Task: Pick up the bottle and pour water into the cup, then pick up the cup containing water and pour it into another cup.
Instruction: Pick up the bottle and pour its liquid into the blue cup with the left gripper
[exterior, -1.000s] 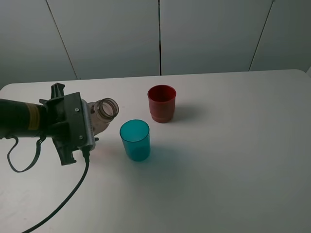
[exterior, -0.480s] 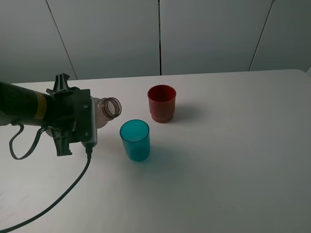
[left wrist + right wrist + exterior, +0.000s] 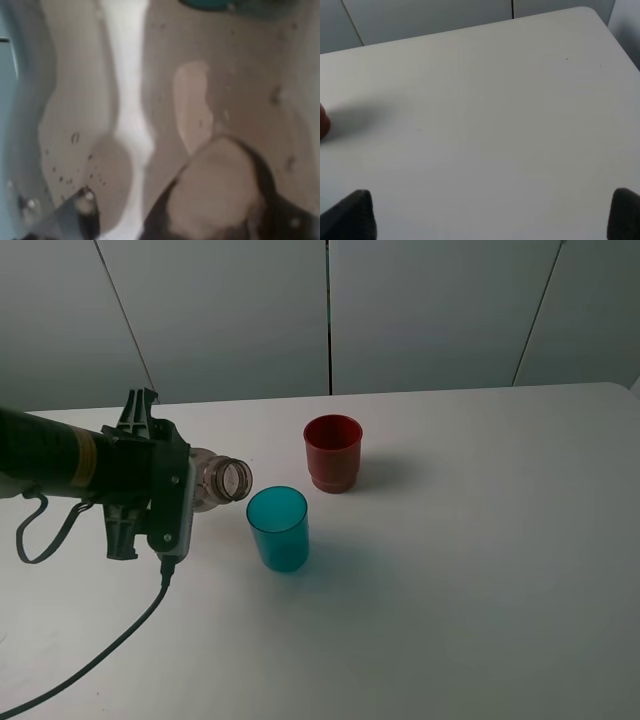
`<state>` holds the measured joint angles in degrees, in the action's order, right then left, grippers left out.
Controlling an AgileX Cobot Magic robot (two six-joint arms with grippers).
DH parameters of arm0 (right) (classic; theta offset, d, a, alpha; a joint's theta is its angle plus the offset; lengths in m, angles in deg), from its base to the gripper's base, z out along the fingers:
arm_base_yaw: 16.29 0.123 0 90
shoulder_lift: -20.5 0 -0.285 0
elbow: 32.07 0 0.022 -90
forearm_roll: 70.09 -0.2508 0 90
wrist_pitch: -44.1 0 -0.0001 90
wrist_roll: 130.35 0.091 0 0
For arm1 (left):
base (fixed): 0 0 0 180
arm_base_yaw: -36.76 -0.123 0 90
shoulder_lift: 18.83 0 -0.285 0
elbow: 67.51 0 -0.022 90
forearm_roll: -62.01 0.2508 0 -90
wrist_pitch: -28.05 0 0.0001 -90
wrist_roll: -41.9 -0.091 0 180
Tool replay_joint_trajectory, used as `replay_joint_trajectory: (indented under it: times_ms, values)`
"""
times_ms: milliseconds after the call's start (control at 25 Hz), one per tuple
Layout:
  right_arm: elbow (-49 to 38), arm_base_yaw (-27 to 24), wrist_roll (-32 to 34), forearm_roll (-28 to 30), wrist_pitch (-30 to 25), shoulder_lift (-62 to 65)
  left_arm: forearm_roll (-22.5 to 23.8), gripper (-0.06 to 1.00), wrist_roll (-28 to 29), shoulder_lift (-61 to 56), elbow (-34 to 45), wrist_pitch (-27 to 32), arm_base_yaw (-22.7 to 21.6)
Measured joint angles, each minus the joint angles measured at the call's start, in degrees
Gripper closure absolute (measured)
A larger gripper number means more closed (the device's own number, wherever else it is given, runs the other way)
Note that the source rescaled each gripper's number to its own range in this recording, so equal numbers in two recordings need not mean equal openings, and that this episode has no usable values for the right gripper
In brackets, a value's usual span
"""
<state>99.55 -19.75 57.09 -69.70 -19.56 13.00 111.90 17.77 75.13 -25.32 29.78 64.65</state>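
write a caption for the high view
Left arm's jaws hold the bottle tilted, mouth toward the teal cup; red cup beyond.

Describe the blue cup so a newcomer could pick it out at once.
On the white table, left of centre in the high view, two cups stand upright and apart. The teal-blue tumbler is the nearer one, just beside the mouth of the tilted bottle. It is translucent and smooth-sided, unlike the opaque red cup with a stepped base behind it.

High view over table, left wrist hugging bottle, right skimming table
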Motion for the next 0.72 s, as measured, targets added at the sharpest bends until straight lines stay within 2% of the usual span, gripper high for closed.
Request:
replay_joint_trajectory:
  times_ms: [160, 560, 720]
  values:
    - [0.0, 0.0, 0.0, 0.0, 0.0, 0.0, 0.72, 0.92, -1.8, 0.0, -0.48, -0.37, 0.0]
    - [0.0, 0.0, -0.13, 0.0, 0.0, 0.0, 1.85, 0.92, -2.18, 0.65, -2.99, -0.17, 0.0]
    - [0.0, 0.0, -0.13, 0.0, 0.0, 0.0, 3.81, 0.92, -2.6, 2.42, -3.72, 1.29, 0.0]
